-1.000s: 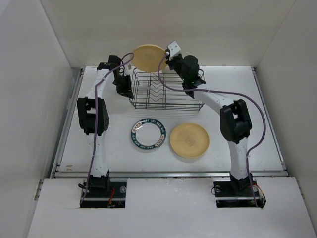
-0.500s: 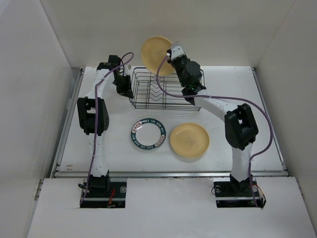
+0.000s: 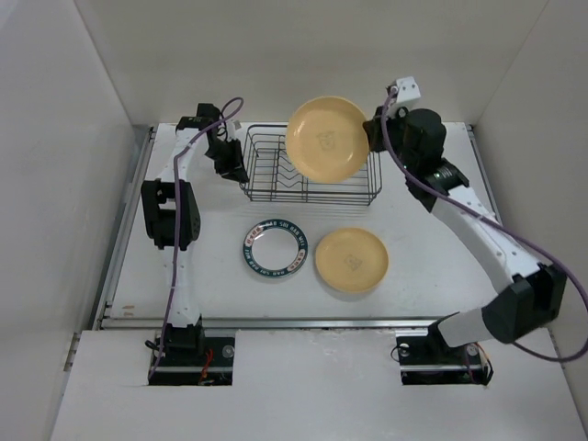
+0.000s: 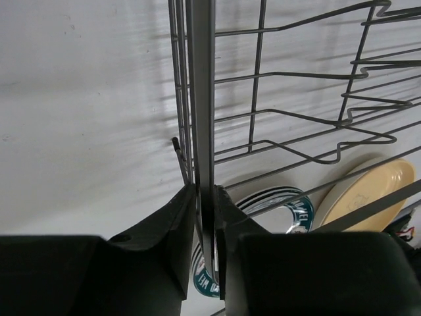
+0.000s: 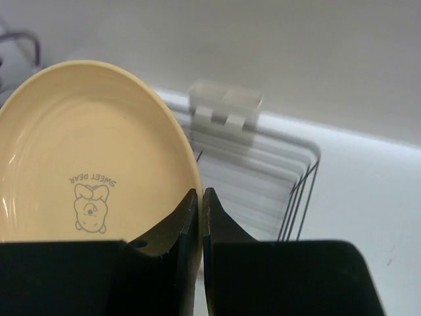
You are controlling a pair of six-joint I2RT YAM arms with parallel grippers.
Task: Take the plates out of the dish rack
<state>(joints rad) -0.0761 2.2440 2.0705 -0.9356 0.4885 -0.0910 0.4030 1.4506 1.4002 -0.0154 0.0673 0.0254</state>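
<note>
My right gripper (image 3: 370,138) (image 5: 200,197) is shut on the rim of a yellow-orange plate (image 3: 327,140) (image 5: 79,158) with a bear motif and holds it in the air above the black wire dish rack (image 3: 308,170). The rack holds no plates. My left gripper (image 3: 237,170) (image 4: 205,194) is shut on the rack's left end rim (image 4: 200,99). A teal-rimmed plate (image 3: 274,248) (image 4: 283,207) and a second yellow-orange plate (image 3: 351,260) (image 4: 368,191) lie flat on the table in front of the rack.
The white table (image 3: 441,230) is walled on three sides. A cream clip piece (image 5: 225,108) sits on the rack's long side. The right arm stretches over the table's right half.
My right gripper has lifted the yellow-orange plate out of the rack's back left and swung it right and toward the front, over the rack. The left gripper has stayed on the rack.
</note>
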